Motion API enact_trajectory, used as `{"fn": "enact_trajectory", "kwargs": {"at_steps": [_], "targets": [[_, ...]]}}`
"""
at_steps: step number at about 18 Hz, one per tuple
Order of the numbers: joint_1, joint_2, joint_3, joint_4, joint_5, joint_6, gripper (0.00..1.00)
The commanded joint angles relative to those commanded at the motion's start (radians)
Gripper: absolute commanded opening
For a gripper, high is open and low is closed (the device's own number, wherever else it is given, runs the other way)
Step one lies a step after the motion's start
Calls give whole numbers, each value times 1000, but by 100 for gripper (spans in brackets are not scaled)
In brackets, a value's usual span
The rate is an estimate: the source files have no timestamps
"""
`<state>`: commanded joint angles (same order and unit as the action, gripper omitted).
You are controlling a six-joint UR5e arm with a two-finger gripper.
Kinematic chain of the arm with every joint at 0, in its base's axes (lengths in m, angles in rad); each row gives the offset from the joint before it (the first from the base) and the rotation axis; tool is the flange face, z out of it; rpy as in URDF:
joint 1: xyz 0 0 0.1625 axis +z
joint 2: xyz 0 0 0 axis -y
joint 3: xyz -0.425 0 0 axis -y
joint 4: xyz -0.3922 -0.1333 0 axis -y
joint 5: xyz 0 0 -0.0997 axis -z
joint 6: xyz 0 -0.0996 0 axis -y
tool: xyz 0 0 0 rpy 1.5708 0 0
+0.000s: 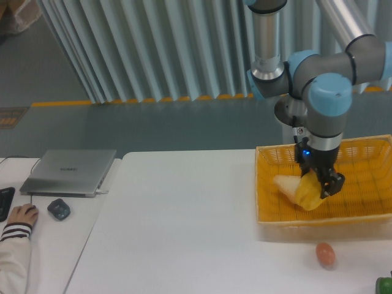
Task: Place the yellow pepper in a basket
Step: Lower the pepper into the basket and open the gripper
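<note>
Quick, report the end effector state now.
End effector: closed on the yellow pepper, over the basket.

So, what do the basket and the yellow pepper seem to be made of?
The basket looks like yellow-orange plastic mesh; its latticed walls let light through. The yellow pepper, under the gripper, looks smooth and glossy, possibly plastic; the view cannot tell.
</note>
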<state>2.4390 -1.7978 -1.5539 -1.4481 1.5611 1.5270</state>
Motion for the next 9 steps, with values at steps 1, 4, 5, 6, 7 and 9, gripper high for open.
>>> {"fn": "enact_trajectory", "kwargs": {"at_steps": [1, 4, 5, 6, 7, 9], "targets": [[-1, 0, 0, 0, 29, 28, 68], [3, -2, -2, 0, 105, 120, 68], [9, -2, -2, 2, 117, 155, 68], [14, -3, -2, 3, 125, 176, 68], [12, -6, -3, 6, 131, 179, 68], [12, -5, -12, 8, 128, 180, 70]]}}
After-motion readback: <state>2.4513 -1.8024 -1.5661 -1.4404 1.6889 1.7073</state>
